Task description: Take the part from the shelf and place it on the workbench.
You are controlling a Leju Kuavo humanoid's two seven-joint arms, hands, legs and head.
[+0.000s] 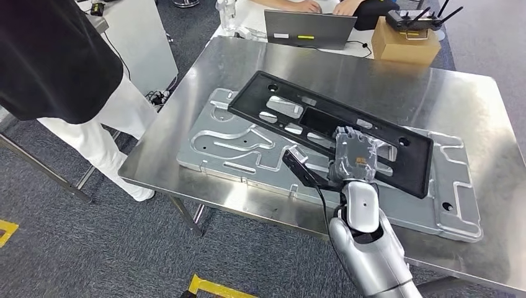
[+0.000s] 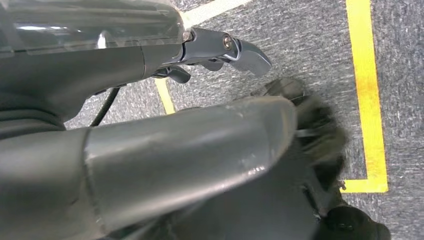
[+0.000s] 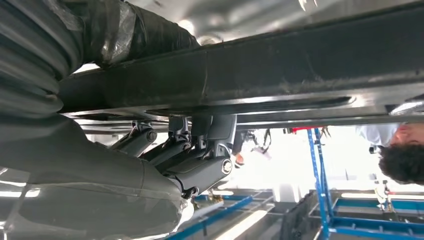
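Observation:
The part is a long black plastic frame held up slanted above a grey machined metal plate on the steel workbench. My right hand reaches over the bench's near edge and grips the frame's near bar. In the right wrist view the frame's bar runs across, with my thumb on one side and my fingers curled on the other. My left hand hangs over the floor with its fingers extended and holds nothing.
A person in a black top and white trousers stands at the bench's left corner. A laptop and a cardboard box sit on a table beyond. Yellow floor tape marks the carpet. Blue shelving stands behind.

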